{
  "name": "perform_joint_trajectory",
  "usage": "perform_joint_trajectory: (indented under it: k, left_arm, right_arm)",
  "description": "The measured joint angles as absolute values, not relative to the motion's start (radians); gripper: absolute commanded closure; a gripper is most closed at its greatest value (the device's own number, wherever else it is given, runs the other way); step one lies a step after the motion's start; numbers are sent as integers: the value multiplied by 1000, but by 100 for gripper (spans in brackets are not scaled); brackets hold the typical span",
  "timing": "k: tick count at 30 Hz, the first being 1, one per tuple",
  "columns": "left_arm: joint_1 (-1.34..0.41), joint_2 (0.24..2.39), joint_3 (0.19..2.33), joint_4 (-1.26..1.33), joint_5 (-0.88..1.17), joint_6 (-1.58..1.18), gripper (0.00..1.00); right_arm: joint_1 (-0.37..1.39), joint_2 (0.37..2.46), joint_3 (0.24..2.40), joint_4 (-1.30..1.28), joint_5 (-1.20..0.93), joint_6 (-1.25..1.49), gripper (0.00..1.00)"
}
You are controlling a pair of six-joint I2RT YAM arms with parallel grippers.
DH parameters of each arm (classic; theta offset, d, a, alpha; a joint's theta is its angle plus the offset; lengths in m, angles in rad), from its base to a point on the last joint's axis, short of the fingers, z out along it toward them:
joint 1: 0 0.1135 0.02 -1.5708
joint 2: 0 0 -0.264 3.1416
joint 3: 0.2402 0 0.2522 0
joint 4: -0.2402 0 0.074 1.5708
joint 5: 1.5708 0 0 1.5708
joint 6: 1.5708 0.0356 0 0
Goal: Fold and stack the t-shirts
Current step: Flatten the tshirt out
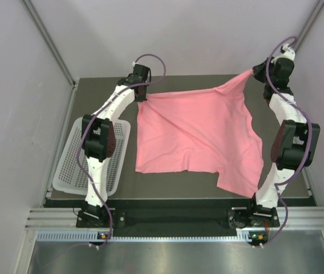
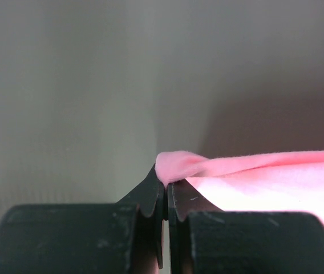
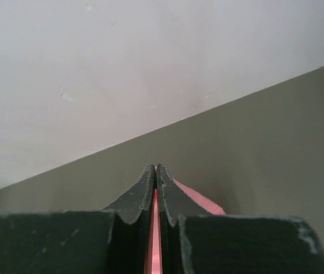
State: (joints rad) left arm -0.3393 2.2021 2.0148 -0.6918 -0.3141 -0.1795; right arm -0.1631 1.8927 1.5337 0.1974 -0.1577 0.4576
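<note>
The left gripper (image 2: 166,185) pinches a bunched edge of the salmon-pink t-shirt (image 2: 276,182) between its 2 black fingers (image 2: 148,197).

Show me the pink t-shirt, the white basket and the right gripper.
pink t-shirt (image 1: 199,134), top view, middle of the cloth.
white basket (image 1: 68,165), top view, bare perforated floor.
right gripper (image 3: 155,169), right wrist view, between its fingertips.

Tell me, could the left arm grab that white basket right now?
Probably not yet: the left gripper is shut on a far corner of the t-shirt, and the basket lies back under its elbow.
</note>
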Motion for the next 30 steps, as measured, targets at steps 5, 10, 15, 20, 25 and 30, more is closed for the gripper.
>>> perform_joint_trajectory:
  k: [5, 10, 15, 20, 25, 30]
  left_arm:
    - [-319, 2215, 2031, -712, -307, -169, 100]
    - [-317, 2244, 2051, -731, -306, -166, 100]
    - [-319, 2249, 2082, -770, -305, -178, 100]
    - [-319, 2194, 2086, -810, -273, -212, 100]
    - [-320, 1946, 1996, -831, -206, -232, 100]
    - [-321, 1559, 1832, -823, -145, -262, 100]
  right_arm:
    - [-139, 1893, 1534, 170, -168, 458, 100]
    - [-139, 1893, 1535, 140, -157, 459, 100]
    - [-141, 1891, 1574, 59, -126, 473, 100]
    - [-141, 1817, 1631, -47, -75, 478, 100]
    - [-141, 1561, 1662, -157, -11, 476, 100]
    - [-141, 1214, 1727, -226, 52, 463, 100]
